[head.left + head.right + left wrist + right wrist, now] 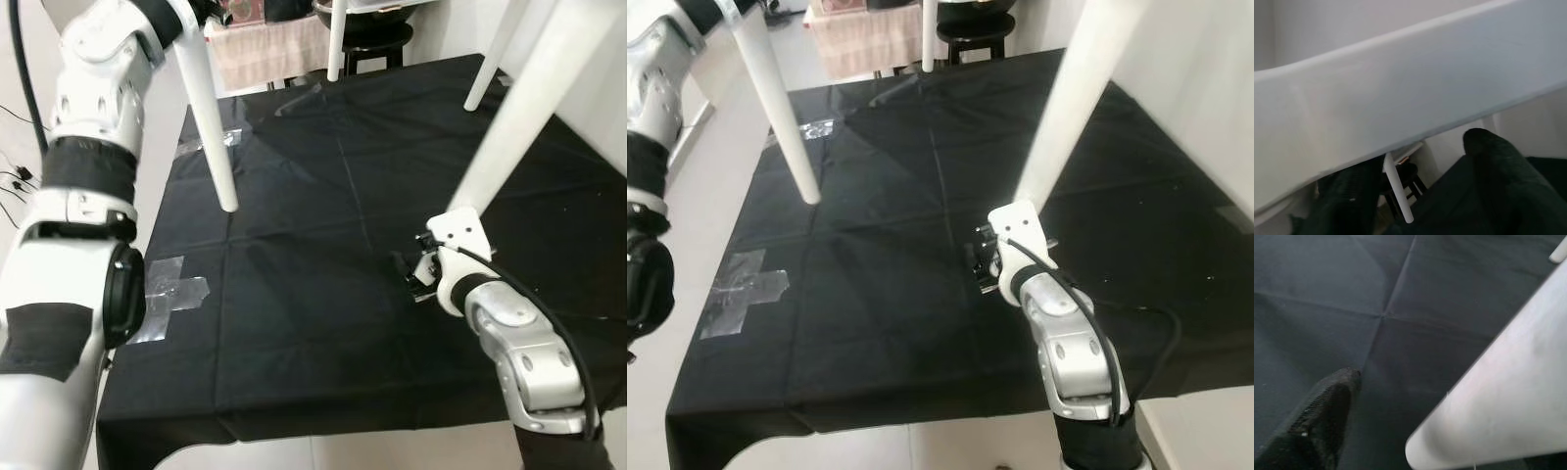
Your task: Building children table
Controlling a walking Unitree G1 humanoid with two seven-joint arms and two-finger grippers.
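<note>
Setting: black cloth [323, 245] spread over a work table, creased into squares, with pale floor showing along its near edge.
Table: we have the white children's table [1400, 98] lifted above the cloth, its top out of frame overhead, so we cannot say how level it is.
Legs: four white legs hang down. The near left leg [208, 108] ends free in the air over the cloth; the near right leg [529, 108] comes down to our right gripper; two far legs [336, 39] reach toward the back edge of the cloth.
Left gripper: our left gripper [1415, 196] is raised high, its black fingers [1498, 166] lying right against the white edge of the table. It looks to us like a supporting hold, though we cannot tell if the fingers actually close on it.
Right gripper: our right gripper [416, 269] sits low over the cloth at the foot of the near right leg. One finger [1317, 426] shows beside the leg's rounded tip and apart from it, so we read the fingers as spread and holding nothing.
Progress: by our judgement all four legs are already fitted, so assembly is mostly done. What seems left is checking that near right leg and setting the table down on its feet.
Around: silver tape cross [171, 294] stuck on the cloth's left side, a smaller strip [211, 142] further back, and a dark stool [377, 39] beyond the cloth.
</note>
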